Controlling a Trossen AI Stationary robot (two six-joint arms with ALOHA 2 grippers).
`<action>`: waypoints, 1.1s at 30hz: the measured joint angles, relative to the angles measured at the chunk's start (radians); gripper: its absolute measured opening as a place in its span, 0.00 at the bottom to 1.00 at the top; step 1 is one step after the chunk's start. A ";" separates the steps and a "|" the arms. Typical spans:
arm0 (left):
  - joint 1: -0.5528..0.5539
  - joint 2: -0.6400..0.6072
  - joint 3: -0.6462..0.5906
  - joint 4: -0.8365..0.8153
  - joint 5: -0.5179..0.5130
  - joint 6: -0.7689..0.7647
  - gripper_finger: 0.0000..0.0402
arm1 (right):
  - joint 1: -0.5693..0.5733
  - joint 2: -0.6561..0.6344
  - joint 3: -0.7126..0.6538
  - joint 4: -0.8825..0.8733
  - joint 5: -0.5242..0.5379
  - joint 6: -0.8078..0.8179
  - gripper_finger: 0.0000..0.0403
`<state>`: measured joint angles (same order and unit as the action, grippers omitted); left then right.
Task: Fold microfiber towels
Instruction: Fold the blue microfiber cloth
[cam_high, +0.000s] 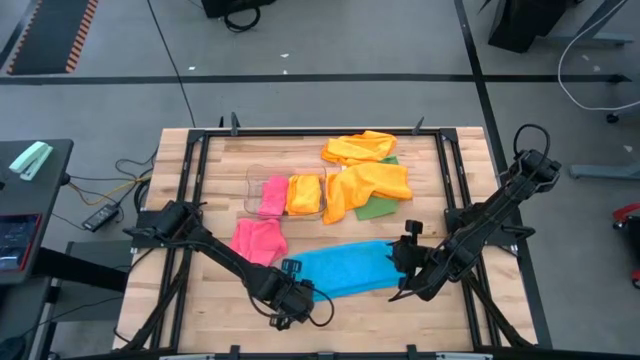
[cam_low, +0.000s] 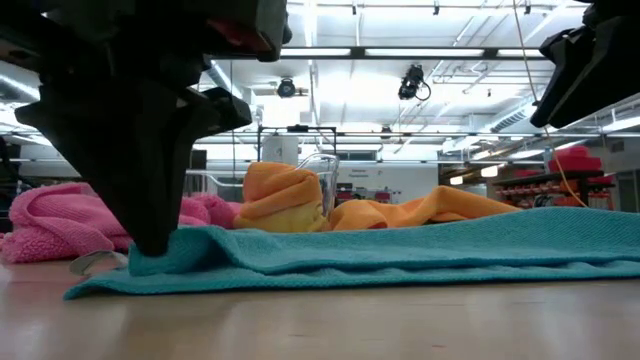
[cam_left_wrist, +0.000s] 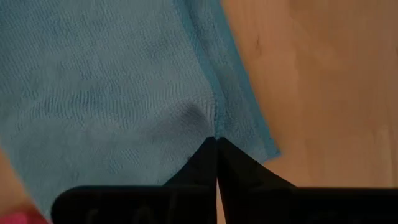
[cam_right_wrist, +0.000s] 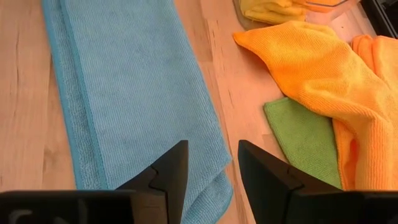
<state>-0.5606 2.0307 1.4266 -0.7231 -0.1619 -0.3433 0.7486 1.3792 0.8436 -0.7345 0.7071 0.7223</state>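
A blue towel (cam_high: 345, 268) lies as a long folded strip on the wooden table, near its front edge. At the strip's left end my left gripper (cam_high: 298, 297) points down, shut on the cloth (cam_left_wrist: 112, 81). In the low view the left gripper (cam_low: 150, 255) stands on a small bunch of blue cloth. My right gripper (cam_right_wrist: 212, 158) is open and hovers above the strip's right end (cam_right_wrist: 205, 186), clear of it. My left gripper pinches a small pucker of the blue towel (cam_left_wrist: 208, 121) between its two fingers, close to one long edge at the strip's left end. The fingers come from above, pointing steeply down. One layer or several, I cannot tell. The towel lies flat on the table.
A clear bin (cam_high: 252, 190) at mid-table holds a folded pink (cam_high: 272, 195) and a yellow towel (cam_high: 305, 195). A loose pink towel (cam_high: 258, 240) lies left of the blue one. Orange towels (cam_high: 368, 188) and a green one (cam_high: 380, 208) lie behind it.
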 joint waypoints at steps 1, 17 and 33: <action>0.001 -0.001 0.006 -0.028 0.000 0.007 0.03 | 0.000 0.000 0.000 0.001 0.000 0.000 0.37; -0.004 -0.004 0.195 -0.311 0.012 0.094 0.03 | 0.000 0.000 0.000 0.000 0.000 0.001 0.37; -0.011 0.114 0.204 -0.311 0.111 0.094 0.04 | 0.000 0.000 0.000 0.001 -0.001 0.010 0.37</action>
<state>-0.5720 2.1445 1.6302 -1.0341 -0.0512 -0.2490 0.7486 1.3792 0.8436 -0.7338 0.7063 0.7326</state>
